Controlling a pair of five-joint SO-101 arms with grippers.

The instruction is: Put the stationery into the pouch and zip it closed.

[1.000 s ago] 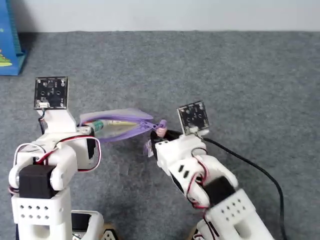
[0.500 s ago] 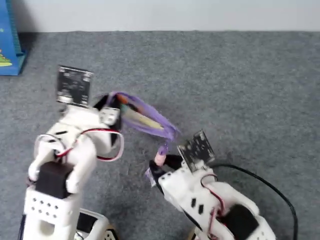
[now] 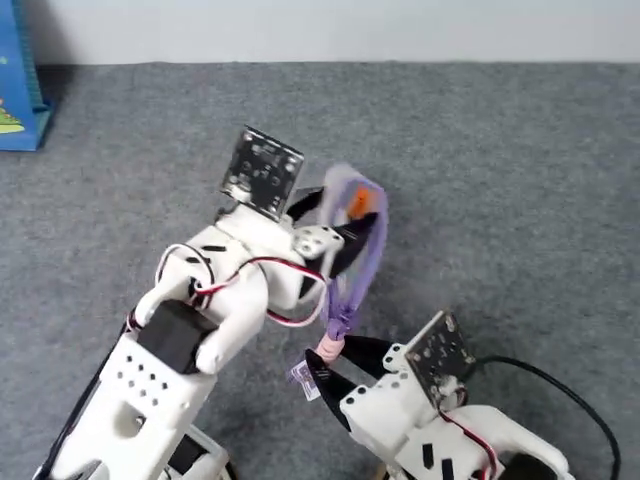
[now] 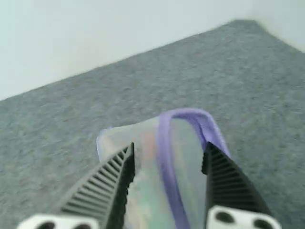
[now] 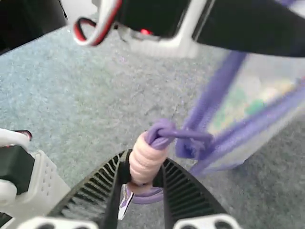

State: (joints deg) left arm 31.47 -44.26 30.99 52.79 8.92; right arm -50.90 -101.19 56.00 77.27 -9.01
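A translucent pouch (image 3: 360, 240) with purple trim hangs stretched between both arms, with coloured stationery (image 3: 358, 200) showing inside. My left gripper (image 3: 338, 232) is opening around the pouch's upper end; in the left wrist view the pouch (image 4: 178, 143) sits between the ribbed fingers (image 4: 119, 176) of that gripper (image 4: 169, 150). The right gripper (image 3: 325, 365) is nearer the front edge, shut on the pink zipper pull (image 3: 328, 347). Seen from the right wrist, the pull (image 5: 144, 160) is pinched in the gripper (image 5: 144, 168), and its purple cord leads to the pouch (image 5: 248, 105).
A blue box (image 3: 18, 90) stands at the back left by the white wall. Grey carpet (image 3: 500, 200) covers the table. A black cable (image 3: 560, 385) trails behind the right arm. A small purple tag (image 3: 300, 375) hangs by the pull.
The left arm has swung right with the pouch, turning it from lying sideways to hanging lengthwise. The right gripper has drawn back toward the front edge, still holding the pull.
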